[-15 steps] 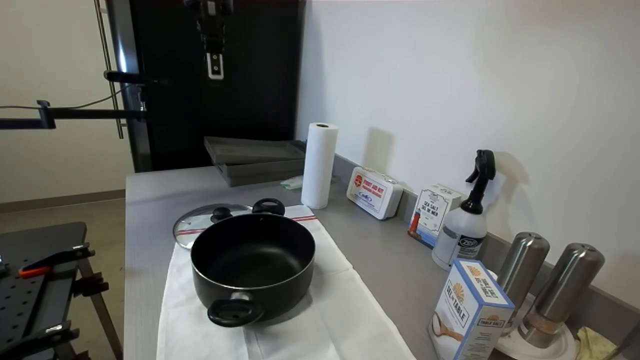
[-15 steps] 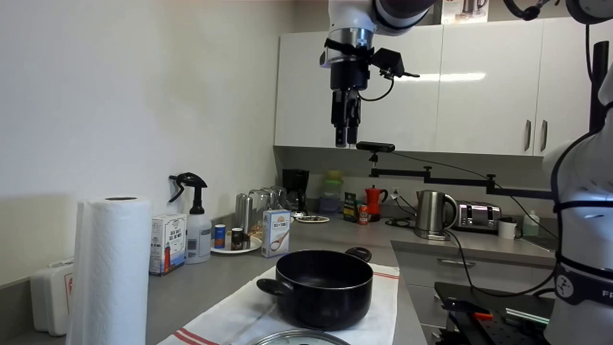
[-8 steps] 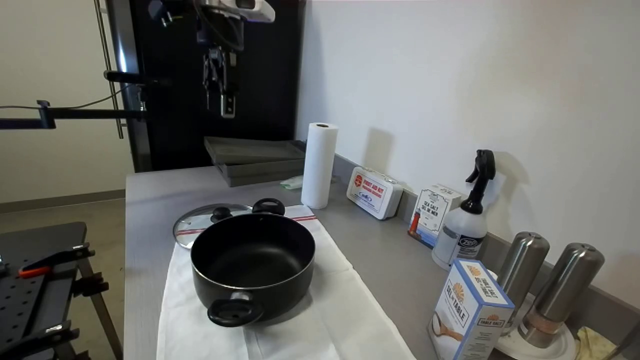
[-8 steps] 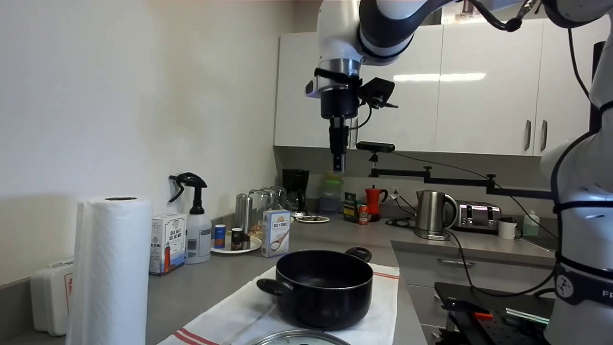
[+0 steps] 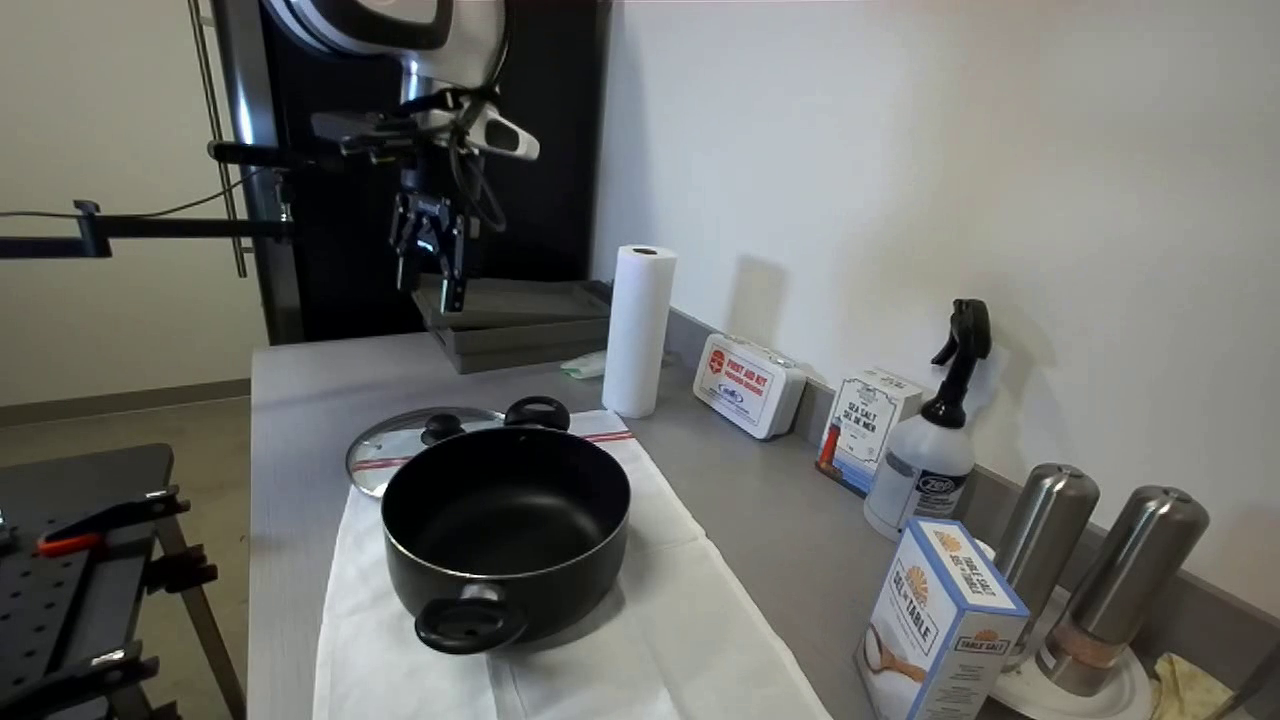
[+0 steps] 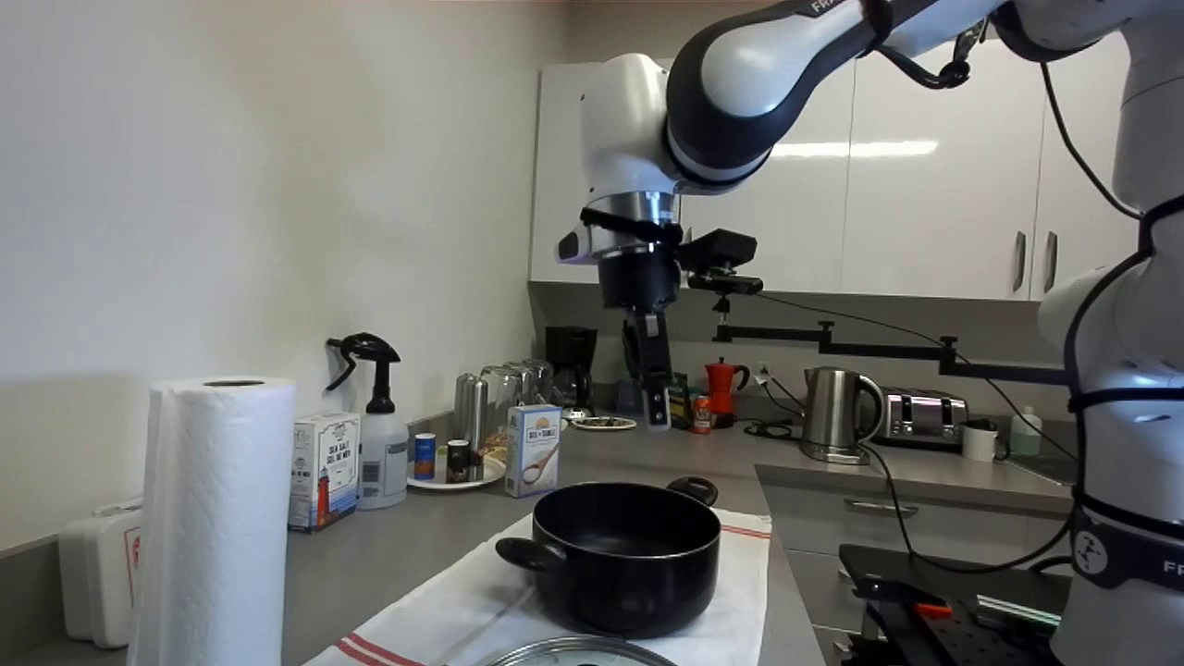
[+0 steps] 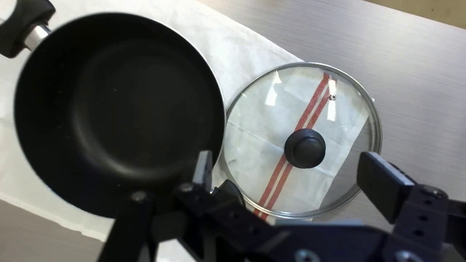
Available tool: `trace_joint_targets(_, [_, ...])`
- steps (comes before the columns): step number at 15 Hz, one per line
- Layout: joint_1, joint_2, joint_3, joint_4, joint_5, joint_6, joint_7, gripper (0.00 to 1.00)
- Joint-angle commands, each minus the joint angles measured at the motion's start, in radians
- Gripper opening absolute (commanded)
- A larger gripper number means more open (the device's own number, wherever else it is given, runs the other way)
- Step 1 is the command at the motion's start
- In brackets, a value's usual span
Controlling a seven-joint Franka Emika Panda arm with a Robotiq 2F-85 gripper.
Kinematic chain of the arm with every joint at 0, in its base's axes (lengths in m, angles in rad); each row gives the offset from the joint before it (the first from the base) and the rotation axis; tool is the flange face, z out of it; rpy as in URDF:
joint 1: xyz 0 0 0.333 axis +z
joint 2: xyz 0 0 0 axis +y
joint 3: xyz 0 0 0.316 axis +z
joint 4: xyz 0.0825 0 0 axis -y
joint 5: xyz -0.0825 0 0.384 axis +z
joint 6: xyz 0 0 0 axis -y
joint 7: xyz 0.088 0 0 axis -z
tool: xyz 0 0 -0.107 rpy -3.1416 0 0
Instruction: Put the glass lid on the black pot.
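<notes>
The black pot [image 5: 510, 575] stands upright and uncovered on a white towel; it also shows in an exterior view [image 6: 634, 587] and the wrist view [image 7: 127, 109]. The glass lid [image 5: 385, 450] lies flat beside it, knob up, partly on the towel and partly on the counter. The pot hides part of it there, and the frame edge cuts it off in an exterior view [image 6: 583, 655]. The wrist view shows the whole lid [image 7: 269, 109] with its black knob [image 7: 305, 148]. My gripper [image 5: 430, 287] is open and empty well above the lid; its spread fingers [image 7: 289, 174] are still far higher than the knob.
The white towel [image 5: 690, 640] has red stripes. A paper towel roll [image 5: 640, 330] stands near the lid, with grey trays [image 5: 520, 335] behind. A first aid kit [image 5: 748, 387], salt boxes, a spray bottle [image 5: 920, 460] and steel mills line the wall.
My gripper has come down from high up to lower above the lid, and turned somewhat. The pot and the lid have not moved.
</notes>
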Motion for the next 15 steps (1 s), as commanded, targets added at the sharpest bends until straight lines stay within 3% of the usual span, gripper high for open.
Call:
trace_joint_targets(1, [0.026, 0.091, 0.017, 0.004, 0.017, 0.088, -0.048, 1.00])
trace_joint_targets(7, [0.049, 0.233, 0.051, 0.012, 0.009, 0.245, -0.090, 1.00])
trace_joint_targets(15, [0.028, 0.352, 0.095, 0.005, 0.046, 0.393, -0.204, 1.00])
